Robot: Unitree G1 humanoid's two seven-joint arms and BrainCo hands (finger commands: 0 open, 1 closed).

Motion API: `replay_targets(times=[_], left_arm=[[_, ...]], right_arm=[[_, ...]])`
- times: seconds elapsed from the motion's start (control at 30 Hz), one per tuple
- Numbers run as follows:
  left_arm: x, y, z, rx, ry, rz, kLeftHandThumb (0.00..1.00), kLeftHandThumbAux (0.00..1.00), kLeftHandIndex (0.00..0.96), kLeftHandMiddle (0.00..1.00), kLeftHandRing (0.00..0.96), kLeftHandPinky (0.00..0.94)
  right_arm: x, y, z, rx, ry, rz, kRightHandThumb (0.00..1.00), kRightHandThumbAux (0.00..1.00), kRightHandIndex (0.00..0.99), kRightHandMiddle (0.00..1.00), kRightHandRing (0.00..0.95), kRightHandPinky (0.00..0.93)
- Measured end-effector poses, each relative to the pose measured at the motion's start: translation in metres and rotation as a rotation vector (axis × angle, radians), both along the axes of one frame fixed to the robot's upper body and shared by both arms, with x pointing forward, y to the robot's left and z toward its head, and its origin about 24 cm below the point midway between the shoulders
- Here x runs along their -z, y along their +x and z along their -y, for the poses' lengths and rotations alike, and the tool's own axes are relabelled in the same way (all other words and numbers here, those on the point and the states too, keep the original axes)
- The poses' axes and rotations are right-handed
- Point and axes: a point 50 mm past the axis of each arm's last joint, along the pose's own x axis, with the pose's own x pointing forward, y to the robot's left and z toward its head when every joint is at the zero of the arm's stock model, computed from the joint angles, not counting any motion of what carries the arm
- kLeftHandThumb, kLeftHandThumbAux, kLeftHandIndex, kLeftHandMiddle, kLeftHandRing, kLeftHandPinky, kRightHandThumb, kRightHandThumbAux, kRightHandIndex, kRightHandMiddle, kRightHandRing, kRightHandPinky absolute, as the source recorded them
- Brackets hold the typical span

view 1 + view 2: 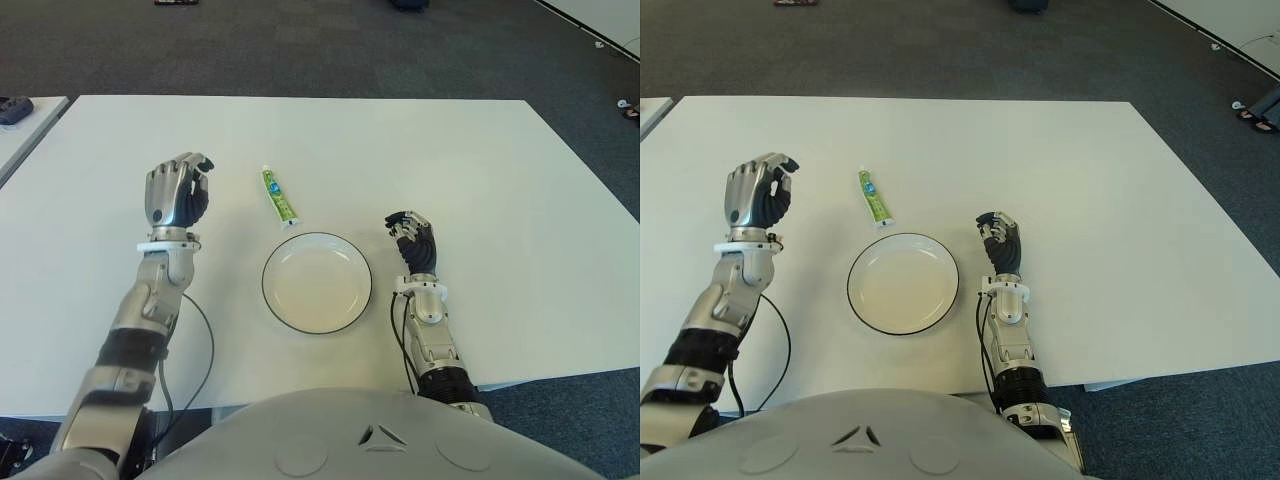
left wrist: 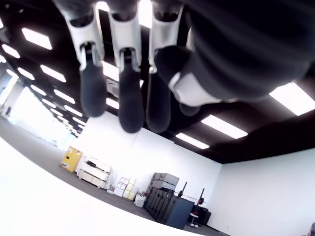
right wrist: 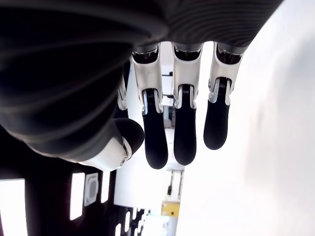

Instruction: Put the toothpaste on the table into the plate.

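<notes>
Table (image 1: 500, 180): white, wide; you have bare surface on all sides of the items, most of it toward the far edge and to the right. Near edge cut off by the robot's torso.

Toothpaste (image 1: 279, 196): green-and-white tube lying flat on the table, just beyond the plate's far rim, crimped end toward the plate; whether tube and rim touch, you cannot tell. Print on the tube is too small to read.

Plate (image 1: 282, 307): white, dark-rimmed, holds nothing, between the two hands near the front edge.

Left hand (image 1: 176, 194): raised left of the toothpaste, fingers loosely curled, grasping nothing; clear gap to the tube.

Right hand (image 1: 412, 243): just right of the plate, fingers relaxed and part-bent, holding nothing.

Left arm cable (image 1: 205, 345): loops over the table near the front edge.
</notes>
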Motion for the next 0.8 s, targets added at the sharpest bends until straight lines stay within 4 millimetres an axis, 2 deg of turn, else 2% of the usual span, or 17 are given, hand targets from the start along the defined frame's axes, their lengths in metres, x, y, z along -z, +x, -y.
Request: replay_targets(times=[0.1, 0.13, 0.17, 0.23, 0.37, 0.63, 0.8], left_arm=[[0.002, 0.008, 0.004, 0.020, 0.023, -0.021, 0.835, 0.682, 0.439, 0.436, 0.332, 0.336], [0.003, 0.010, 0.005, 0.026, 0.031, -0.028, 0.786, 0.695, 0.426, 0.370, 0.303, 0.314], [0.004, 0.011, 0.006, 0.031, 0.038, -0.034, 0.712, 0.690, 0.322, 0.308, 0.266, 0.284], [0.006, 0.018, 0.006, 0.052, 0.066, -0.055, 0.648, 0.674, 0.224, 0.247, 0.228, 0.254], [0.006, 0.032, 0.002, 0.079, 0.138, -0.066, 0.618, 0.582, 0.115, 0.167, 0.169, 0.208], [-0.020, 0.058, -0.004, 0.148, 0.303, 0.047, 0.620, 0.419, 0.045, 0.102, 0.107, 0.147], [-0.029, 0.068, -0.001, 0.195, 0.408, 0.079, 0.609, 0.348, 0.013, 0.064, 0.067, 0.093]], right_arm=[[0.001, 0.000, -0.001, -0.003, 0.002, -0.005, 0.710, 0.731, 0.428, 0.452, 0.417, 0.420], [0.002, 0.000, -0.001, -0.003, 0.002, -0.007, 0.710, 0.731, 0.428, 0.452, 0.419, 0.423], [0.002, 0.000, -0.001, -0.003, 0.002, -0.007, 0.710, 0.731, 0.428, 0.452, 0.420, 0.426], [0.003, -0.001, -0.001, -0.003, 0.002, -0.009, 0.711, 0.731, 0.428, 0.453, 0.421, 0.427], [0.002, -0.001, -0.001, 0.001, 0.002, -0.003, 0.711, 0.731, 0.428, 0.454, 0.424, 0.427], [0.001, -0.002, 0.000, 0.006, 0.003, 0.016, 0.710, 0.730, 0.429, 0.459, 0.434, 0.442], [0.001, -0.002, 0.000, 0.010, 0.004, 0.025, 0.710, 0.730, 0.429, 0.463, 0.440, 0.446]])
